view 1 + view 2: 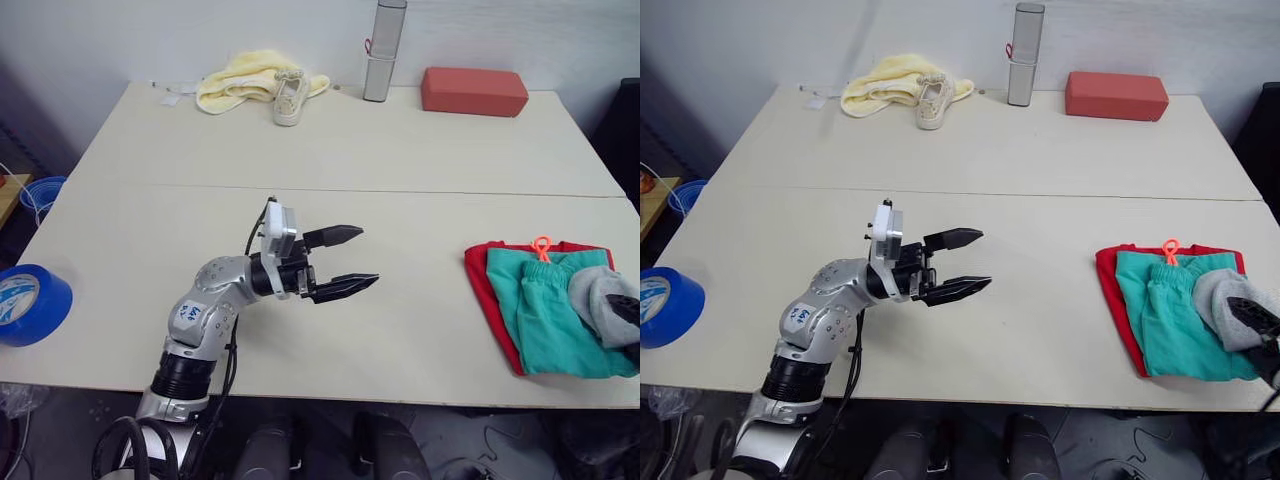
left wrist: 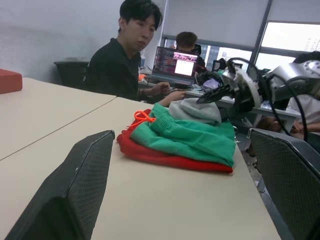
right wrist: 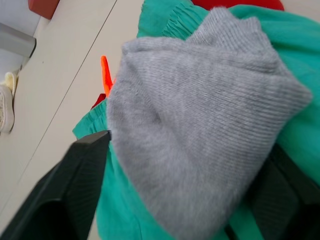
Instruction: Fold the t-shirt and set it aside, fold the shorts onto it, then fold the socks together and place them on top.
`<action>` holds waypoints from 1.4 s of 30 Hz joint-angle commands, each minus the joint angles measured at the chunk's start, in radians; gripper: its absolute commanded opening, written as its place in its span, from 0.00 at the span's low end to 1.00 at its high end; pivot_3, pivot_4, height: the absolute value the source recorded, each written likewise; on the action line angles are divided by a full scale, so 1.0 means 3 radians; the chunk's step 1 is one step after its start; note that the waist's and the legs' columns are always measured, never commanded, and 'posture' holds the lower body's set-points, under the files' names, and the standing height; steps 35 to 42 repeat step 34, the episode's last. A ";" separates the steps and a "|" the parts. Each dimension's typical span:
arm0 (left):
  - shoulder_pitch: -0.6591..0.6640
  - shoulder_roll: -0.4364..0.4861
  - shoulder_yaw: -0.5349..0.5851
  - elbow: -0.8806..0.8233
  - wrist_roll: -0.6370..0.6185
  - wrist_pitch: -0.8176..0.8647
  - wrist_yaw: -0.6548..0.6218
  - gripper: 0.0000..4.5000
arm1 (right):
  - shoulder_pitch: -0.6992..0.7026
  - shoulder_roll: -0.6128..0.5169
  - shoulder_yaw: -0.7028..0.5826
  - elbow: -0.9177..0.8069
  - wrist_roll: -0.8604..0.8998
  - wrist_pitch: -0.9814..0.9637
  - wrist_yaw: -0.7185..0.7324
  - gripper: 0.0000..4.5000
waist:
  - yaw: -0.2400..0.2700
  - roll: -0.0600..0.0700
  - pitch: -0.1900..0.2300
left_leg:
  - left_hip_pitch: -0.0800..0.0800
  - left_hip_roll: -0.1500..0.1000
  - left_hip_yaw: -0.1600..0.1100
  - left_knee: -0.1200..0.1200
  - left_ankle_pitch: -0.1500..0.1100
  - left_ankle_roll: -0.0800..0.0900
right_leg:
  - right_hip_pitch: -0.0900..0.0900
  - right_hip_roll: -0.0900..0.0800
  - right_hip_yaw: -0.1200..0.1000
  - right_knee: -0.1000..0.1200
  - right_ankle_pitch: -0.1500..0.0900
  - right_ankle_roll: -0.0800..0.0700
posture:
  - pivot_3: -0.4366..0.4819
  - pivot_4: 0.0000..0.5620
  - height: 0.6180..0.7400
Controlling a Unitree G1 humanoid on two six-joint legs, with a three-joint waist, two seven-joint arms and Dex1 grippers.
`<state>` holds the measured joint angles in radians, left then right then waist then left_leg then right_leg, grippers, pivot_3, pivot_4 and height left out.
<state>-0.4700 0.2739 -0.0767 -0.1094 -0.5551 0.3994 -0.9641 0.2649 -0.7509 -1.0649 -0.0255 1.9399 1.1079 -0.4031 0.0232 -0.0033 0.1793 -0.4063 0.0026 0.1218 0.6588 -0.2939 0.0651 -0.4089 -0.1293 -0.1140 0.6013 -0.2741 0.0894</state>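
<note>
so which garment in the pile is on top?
The socks, the small grey knit bundle. They lie on the teal shorts, which sit on the red t-shirt at the bottom.

Labels on the left arm and the blue tape roll

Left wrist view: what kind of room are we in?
Probably a shared office or lab. A seated person works beside an open laptop, with window blinds behind. The robot's pale table holds the folded t-shirt, shorts and socks.

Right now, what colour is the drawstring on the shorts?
Neon orange; the drawstring on the teal-green shorts shows best in the left wrist view.
</note>
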 commanded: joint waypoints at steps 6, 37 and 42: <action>0.0064 0.0134 0.0048 -0.0045 0.0030 -0.0231 -0.0125 1.00 | 0.0628 -0.0616 -0.0510 0.0114 0.0108 0.0388 0.0656 1.00 | 0.0015 0.0004 -0.0002 | -0.0002 -0.0001 0.0001 0.0000 -0.0003 0.0006 | 0.0000 -0.0001 0.0001 -0.0007 0.0002 0.0004 | 0.48 0.27 1.00; 0.1596 0.1302 0.0824 -0.0523 0.0853 -0.1014 0.0407 1.00 | -0.1313 0.0249 0.3064 0.0248 -0.5175 -0.4394 0.5414 1.00 | 0.0003 -0.0006 0.0007 | 0.0006 0.0010 0.0002 -0.0020 -0.0004 -0.0056 | -0.0003 0.0005 -0.0004 -0.0021 0.0001 -0.0004 | 0.48 0.27 1.00; 0.1596 0.1302 0.0824 -0.0523 0.0853 -0.1014 0.0407 1.00 | -0.1313 0.0249 0.3064 0.0248 -0.5175 -0.4394 0.5414 1.00 | 0.0003 -0.0006 0.0007 | 0.0006 0.0010 0.0002 -0.0020 -0.0004 -0.0056 | -0.0003 0.0005 -0.0004 -0.0021 0.0001 -0.0004 | 0.48 0.27 1.00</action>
